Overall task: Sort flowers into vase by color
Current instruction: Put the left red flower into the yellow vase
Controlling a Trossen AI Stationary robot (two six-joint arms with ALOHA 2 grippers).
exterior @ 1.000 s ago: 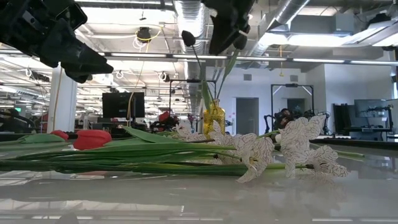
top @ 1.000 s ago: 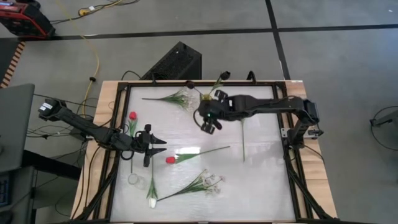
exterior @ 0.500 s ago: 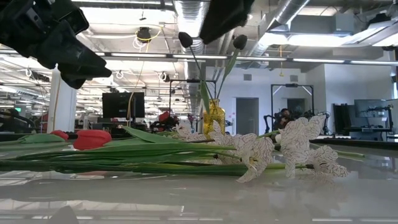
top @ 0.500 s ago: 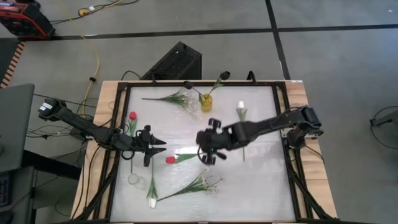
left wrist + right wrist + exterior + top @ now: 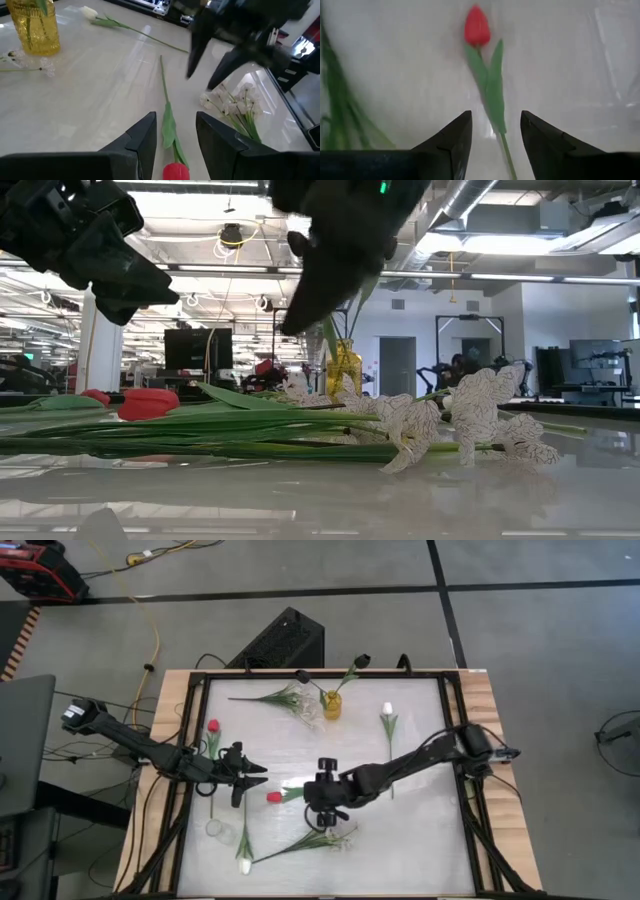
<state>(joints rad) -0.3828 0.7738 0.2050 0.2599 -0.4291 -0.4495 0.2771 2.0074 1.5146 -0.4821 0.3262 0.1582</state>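
My right gripper (image 5: pixel 325 808) hangs over the middle of the table (image 5: pixel 420 840), fingers about half open, nothing between them. Right below lies the red tulip (image 5: pixel 274 797): bud pointing to the table's left, green stem running off to the right under my arm, so the long axis goes across the table, tilted slightly toward the far side. In my right wrist view that tulip (image 5: pixel 477 26) sits dead ahead between my open fingers (image 5: pixel 451 140), bud away from me, stem (image 5: pixel 495 107) coming back toward the gap and cut off at the picture's edge.

My left gripper (image 5: pixel 250 776) waits just left of the bud, also open and empty. Its wrist view catches the same red bud (image 5: pixel 175 172) half cropped between its fingers (image 5: pixel 142 137), and my right gripper (image 5: pixel 210 65) hovering dark above the stem's far end.

From overhead my arm hides most of the stem. The low view shows the bud (image 5: pixel 148 402) lying flat on the table, stem lost among green leaves; my right gripper (image 5: pixel 310 300) there is only a dark shape overhead.

Far side: yellow vase (image 5: pixel 331 705) holding two dark-headed stems, white spray (image 5: pixel 290 698) beside it, white tulip (image 5: pixel 387 712) to the right. Near side: another white spray (image 5: pixel 335 833), a white tulip (image 5: pixel 244 862). Left edge: a second red tulip (image 5: pixel 213 728).
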